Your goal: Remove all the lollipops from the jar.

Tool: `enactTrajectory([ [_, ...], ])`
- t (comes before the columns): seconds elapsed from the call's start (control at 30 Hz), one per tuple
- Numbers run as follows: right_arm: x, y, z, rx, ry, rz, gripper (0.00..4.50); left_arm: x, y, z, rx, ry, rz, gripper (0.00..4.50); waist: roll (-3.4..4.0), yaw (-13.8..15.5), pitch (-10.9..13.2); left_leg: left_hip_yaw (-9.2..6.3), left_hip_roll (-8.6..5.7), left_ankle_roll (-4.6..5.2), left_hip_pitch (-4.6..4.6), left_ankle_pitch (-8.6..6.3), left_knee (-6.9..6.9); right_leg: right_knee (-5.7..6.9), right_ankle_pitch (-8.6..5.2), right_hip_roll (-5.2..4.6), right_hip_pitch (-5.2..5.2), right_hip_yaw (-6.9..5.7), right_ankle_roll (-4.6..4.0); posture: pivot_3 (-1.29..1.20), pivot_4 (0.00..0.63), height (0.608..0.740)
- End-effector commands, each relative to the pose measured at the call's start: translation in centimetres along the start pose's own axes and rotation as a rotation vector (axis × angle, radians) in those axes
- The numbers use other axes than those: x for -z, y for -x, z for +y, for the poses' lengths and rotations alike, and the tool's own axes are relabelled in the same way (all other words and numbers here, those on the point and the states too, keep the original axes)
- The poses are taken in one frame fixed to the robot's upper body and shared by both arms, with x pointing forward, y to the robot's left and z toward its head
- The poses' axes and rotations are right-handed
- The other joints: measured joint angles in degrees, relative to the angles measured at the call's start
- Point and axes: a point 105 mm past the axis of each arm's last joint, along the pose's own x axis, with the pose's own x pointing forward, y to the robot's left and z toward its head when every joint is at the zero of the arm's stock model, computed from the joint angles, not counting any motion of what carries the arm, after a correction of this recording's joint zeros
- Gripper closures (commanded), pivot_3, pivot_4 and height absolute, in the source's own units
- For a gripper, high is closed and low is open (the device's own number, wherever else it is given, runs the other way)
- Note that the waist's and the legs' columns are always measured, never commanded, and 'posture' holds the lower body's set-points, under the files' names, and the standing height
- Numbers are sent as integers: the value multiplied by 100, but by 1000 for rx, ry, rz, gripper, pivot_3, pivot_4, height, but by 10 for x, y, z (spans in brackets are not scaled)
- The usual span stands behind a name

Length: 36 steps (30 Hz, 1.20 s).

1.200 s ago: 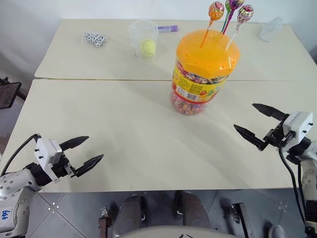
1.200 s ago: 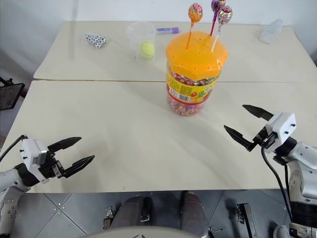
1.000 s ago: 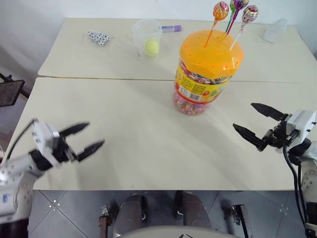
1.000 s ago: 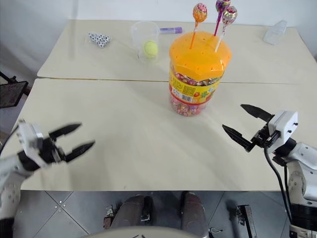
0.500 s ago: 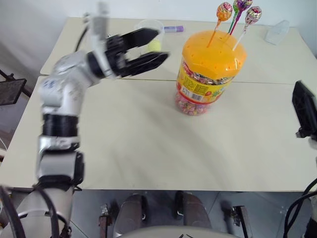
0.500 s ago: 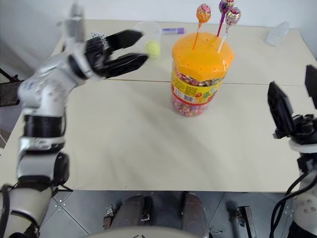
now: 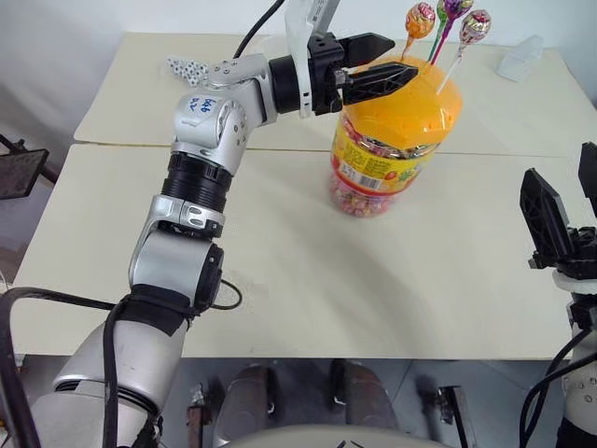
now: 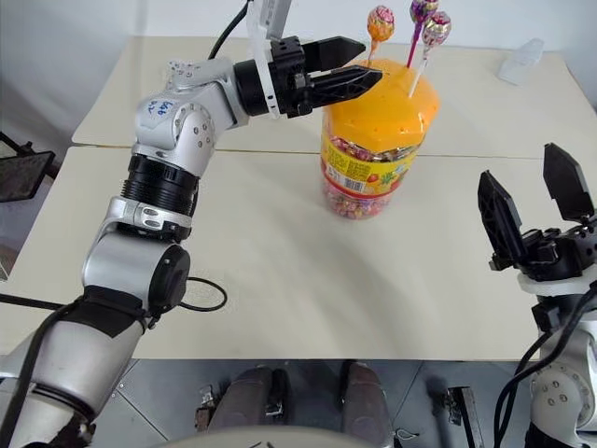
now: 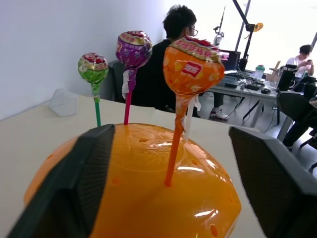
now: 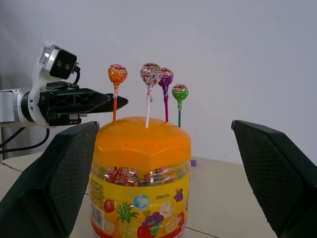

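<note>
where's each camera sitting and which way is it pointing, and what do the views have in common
Left and right eye views: on the head, looking forward and down at the table; both arms show, left gripper at the jar, right gripper open at the table's right side.
Left wrist view: along its own fingers at the orange lollipop.
Right wrist view: between its fingers, level at the jar, left gripper beside it.
Shared: jar and lollipops.

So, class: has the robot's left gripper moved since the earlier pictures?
Yes. The left gripper rose from the table's near edge to the clear plastic jar's orange lid.
</note>
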Motion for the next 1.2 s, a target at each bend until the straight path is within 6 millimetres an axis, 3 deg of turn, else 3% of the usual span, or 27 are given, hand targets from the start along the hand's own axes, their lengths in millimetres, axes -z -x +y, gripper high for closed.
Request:
enactTrajectory([
  [0.03,-10,-1,6,-16,35,-36,0,-15,-8,-9,56,-43,-25,2068,0,1,0,0,0,0,-1,0,1,-1,0,0,0,0,0,0,150,740],
  [0.3,-7,-7,10,-55,12,-48,0,-25,-12,-5,38,-5,-118,4366,0,-5,0,-2,0,0,-2,0,3,1,0,0,0,-1,0,0,150,740],
  [0.47,-2,-18,20,-145,-27,-49,0,-55,12,10,-28,114,-364,4442,0,-8,0,-6,1,1,-3,-1,3,2,0,0,-2,-1,0,0,150,740],
  [0.57,1,-30,36,-280,-49,-39,0,-70,51,31,-141,148,-473,4442,0,-59,1,-30,3,1,0,-1,4,5,0,0,-2,2,0,0,150,740],
  [0.67,8,-33,52,-429,-34,9,0,-63,85,43,-256,98,-429,4442,1,-85,1,-43,5,1,8,0,0,20,0,0,-7,6,0,0,150,740],
  [0.73,17,-30,68,-597,-49,75,0,-27,139,54,-429,49,-229,4442,7,-142,-3,-45,5,1,9,0,-3,24,0,0,-6,2,0,0,150,740],
  [0.8,25,-23,75,-710,-62,134,0,10,185,50,-547,15,-2,4442,9,-179,-4,-38,2,1,27,-2,-21,30,0,-1,-6,15,0,0,150,740],
  [0.83,30,-19,74,-744,-70,166,0,35,214,39,-610,53,113,4442,8,-202,-4,-40,5,1,26,-2,-22,31,0,1,-10,11,0,0,150,740],
  [0.9,34,-15,72,-776,-78,197,0,59,241,22,-671,105,234,4442,3,-227,0,-44,6,0,27,-2,-30,37,0,1,-14,10,0,0,150,740],
  [0.93,38,-14,66,-771,-73,218,0,81,265,2,-722,176,306,4442,-11,-193,7,-48,8,0,22,-2,-28,37,0,1,-16,7,0,0,150,740],
  [1.03,48,-10,52,-769,-50,277,0,119,299,-49,-795,313,464,4442,-22,-114,12,-63,28,3,8,-10,-1,38,0,-16,-10,6,0,0,150,740],
  [1.2,59,-5,39,-752,-45,351,0,155,326,-93,-855,434,595,4442,0,-1,-6,-76,9,12,21,-16,18,6,-1,-39,31,19,-2,0,150,740],
])
